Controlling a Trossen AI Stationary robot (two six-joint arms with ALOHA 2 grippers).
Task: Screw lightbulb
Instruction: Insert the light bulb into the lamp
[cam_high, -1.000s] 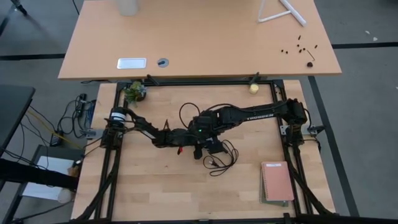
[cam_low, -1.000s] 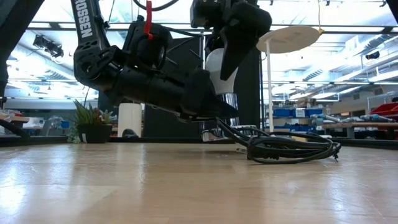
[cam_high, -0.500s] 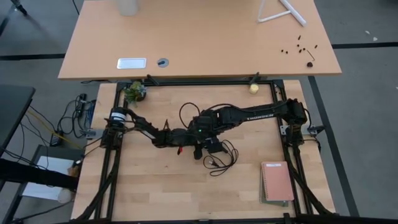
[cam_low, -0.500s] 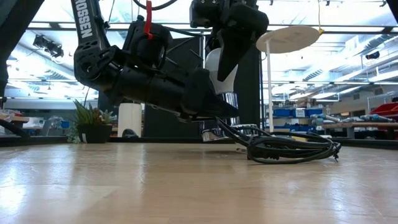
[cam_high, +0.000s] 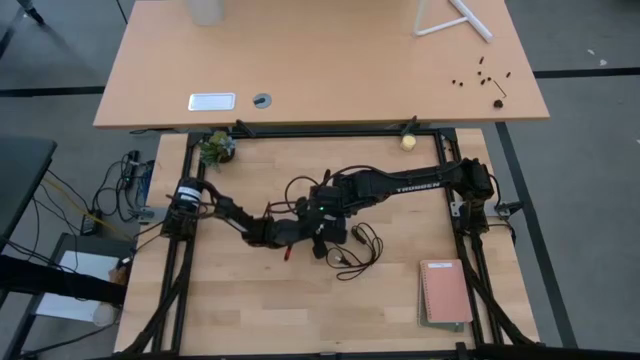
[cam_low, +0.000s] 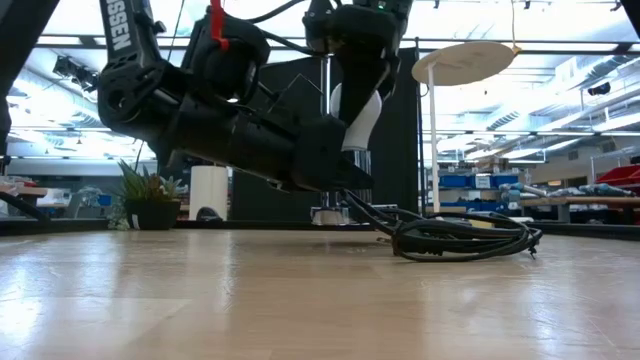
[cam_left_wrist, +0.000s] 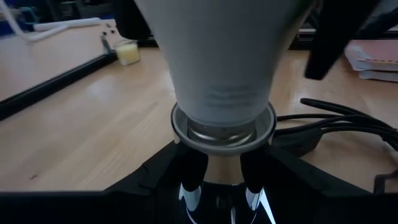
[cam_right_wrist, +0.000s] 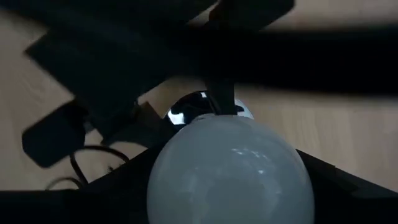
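Note:
The white lightbulb (cam_low: 358, 112) stands upright over mid-table, head up. In the left wrist view its tapered neck (cam_left_wrist: 217, 62) goes down to a grey screw base (cam_left_wrist: 221, 132), which sits inside the rim of the silver socket (cam_left_wrist: 180, 124). My left gripper (cam_high: 303, 229) comes from the table's left and is shut on the socket. My right gripper (cam_high: 325, 214) comes from above and is shut on the bulb. The socket's black cord (cam_low: 460, 235) lies coiled on the table beside them. My left gripper pinches the socket's silver body (cam_left_wrist: 221, 165), below its rim, between its two fingers (cam_left_wrist: 191, 177). The fingers come nearly level from the table's left. The socket stands upright, mouth up; whether its foot rests on the table I cannot tell. My right gripper pinches the bulb's rounded head (cam_right_wrist: 158, 180) between its two fingers (cam_right_wrist: 124, 186), one on each side. The fingers point down from above. The bulb stands upright with its screw base in the socket's mouth.
The cord's loops (cam_high: 352, 250) lie toward the near right of the grippers. Two notebooks (cam_high: 445, 292) lie at the near right corner. A pale-yellow candle in a small glass and a small plant (cam_high: 215, 148) sit at the far edge. Bare wood shows at the near left.
My left arm has swung a little toward the table's near edge, and its gripper now covers more of the socket in the low view. My right gripper has turned about the bulb's upright axis and closed on it. The cord has shifted slightly.

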